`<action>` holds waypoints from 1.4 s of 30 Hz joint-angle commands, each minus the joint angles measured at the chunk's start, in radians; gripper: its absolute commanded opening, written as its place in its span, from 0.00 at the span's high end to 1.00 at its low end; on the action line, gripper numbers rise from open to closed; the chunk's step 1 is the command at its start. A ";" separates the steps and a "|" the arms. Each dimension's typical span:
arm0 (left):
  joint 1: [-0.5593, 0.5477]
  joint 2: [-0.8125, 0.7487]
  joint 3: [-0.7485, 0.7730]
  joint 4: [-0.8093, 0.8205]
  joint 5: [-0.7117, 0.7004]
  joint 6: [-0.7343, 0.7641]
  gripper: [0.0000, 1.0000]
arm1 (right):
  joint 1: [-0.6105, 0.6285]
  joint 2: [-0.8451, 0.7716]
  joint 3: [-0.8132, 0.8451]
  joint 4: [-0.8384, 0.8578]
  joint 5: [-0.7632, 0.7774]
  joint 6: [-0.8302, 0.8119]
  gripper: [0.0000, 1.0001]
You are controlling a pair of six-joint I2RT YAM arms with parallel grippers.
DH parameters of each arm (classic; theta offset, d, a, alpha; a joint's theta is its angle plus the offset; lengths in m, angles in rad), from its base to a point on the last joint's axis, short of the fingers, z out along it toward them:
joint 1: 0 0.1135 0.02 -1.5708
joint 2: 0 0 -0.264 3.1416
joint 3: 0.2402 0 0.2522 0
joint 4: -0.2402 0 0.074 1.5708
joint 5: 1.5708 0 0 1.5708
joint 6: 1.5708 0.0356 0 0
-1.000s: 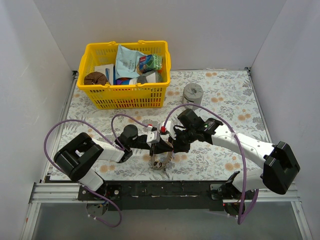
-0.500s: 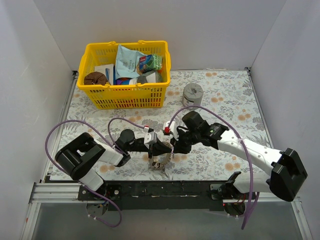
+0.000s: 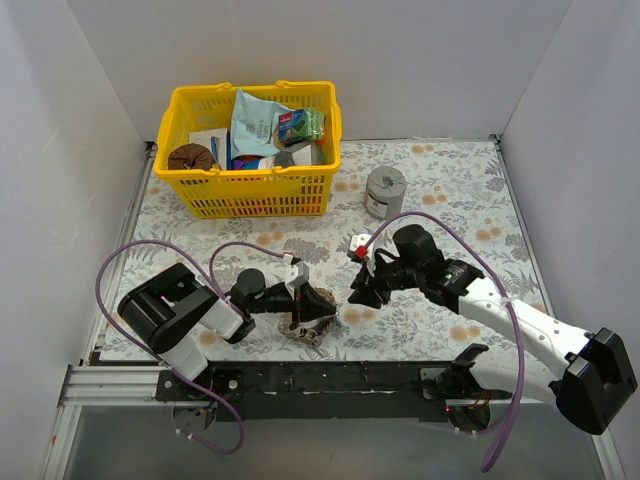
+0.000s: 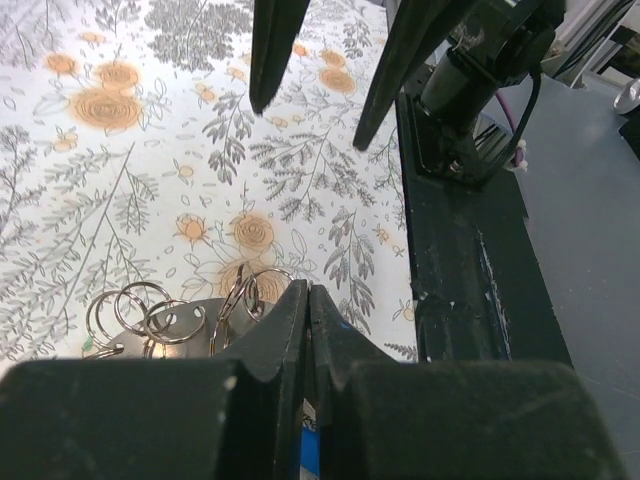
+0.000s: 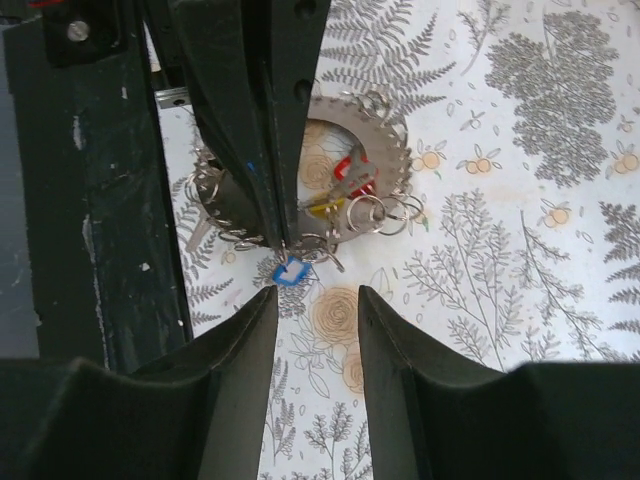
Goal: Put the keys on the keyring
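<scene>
1. The left end effector is pinched shut on the rim of the keyring, its fingers pressed together on the metal; a second ago it held the ring higher and nearer the middle, and it has since drawn back toward its base and sunk.
2. The keyring is by the near edge of the bench, low over the flowered cloth; I cannot tell whether it touches.
3. The keys show red and yellow in the ring's hole; a blue tag hangs at its rim.
4. The right end effector is wide and holds nothing; a second ago it crowded the left one at the ring, and now it stands close by on the right.
5. The yellow basket and grey cylinder have not moved.
</scene>
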State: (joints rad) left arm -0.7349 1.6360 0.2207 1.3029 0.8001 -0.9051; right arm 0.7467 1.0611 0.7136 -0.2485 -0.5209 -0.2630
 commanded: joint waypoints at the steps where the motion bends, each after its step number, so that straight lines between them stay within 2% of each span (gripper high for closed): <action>1: 0.005 -0.105 0.014 0.469 -0.007 0.014 1.00 | -0.001 0.006 -0.017 0.112 -0.132 0.042 0.55; 11: 0.005 -0.278 0.039 0.225 -0.016 0.130 1.00 | -0.001 0.016 -0.005 0.141 -0.179 0.053 0.56; 23: 0.005 -0.248 0.028 0.358 -0.009 0.063 1.00 | -0.001 0.040 -0.013 0.169 -0.183 0.059 0.58; 30: 0.005 -0.252 0.032 0.374 -0.009 0.051 1.00 | -0.001 0.063 -0.014 0.170 -0.214 0.053 0.69; 42: 0.005 -0.298 0.032 0.352 -0.032 0.060 1.00 | -0.001 0.079 -0.023 0.169 -0.251 0.041 0.78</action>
State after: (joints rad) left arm -0.7341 1.3830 0.2359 1.3163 0.7914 -0.8516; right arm 0.7464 1.1255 0.7021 -0.1143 -0.7357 -0.2127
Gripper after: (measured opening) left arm 0.017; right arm 0.235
